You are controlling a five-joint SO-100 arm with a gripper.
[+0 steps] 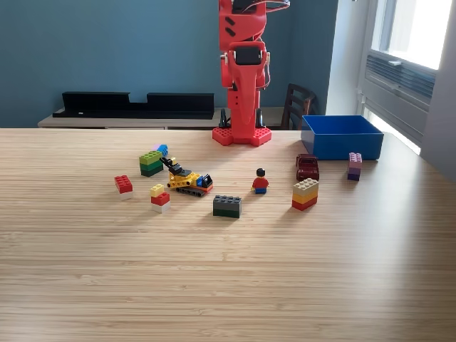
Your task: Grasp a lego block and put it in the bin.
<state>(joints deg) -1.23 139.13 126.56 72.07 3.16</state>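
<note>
Wooden table [228, 285], matte grain, is seen bare in front. Red printed arm [242, 78] is folded upright at the far edge; fingers are hard to make out, but are part open, above the table near the arm's base. Blue bin [342, 135], rigid smooth plastic, sits at exterior view's right of the base. Dark lego block [227, 205] is judged light, stiff, slick; best pinched across flat long sides.

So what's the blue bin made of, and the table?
The bin looks like plastic: one even blue, smooth thin walls, with a soft sheen. The table looks like wood or a wood-look top, going by the pale fine grain lines running across it; which one can't be told from here.
</note>
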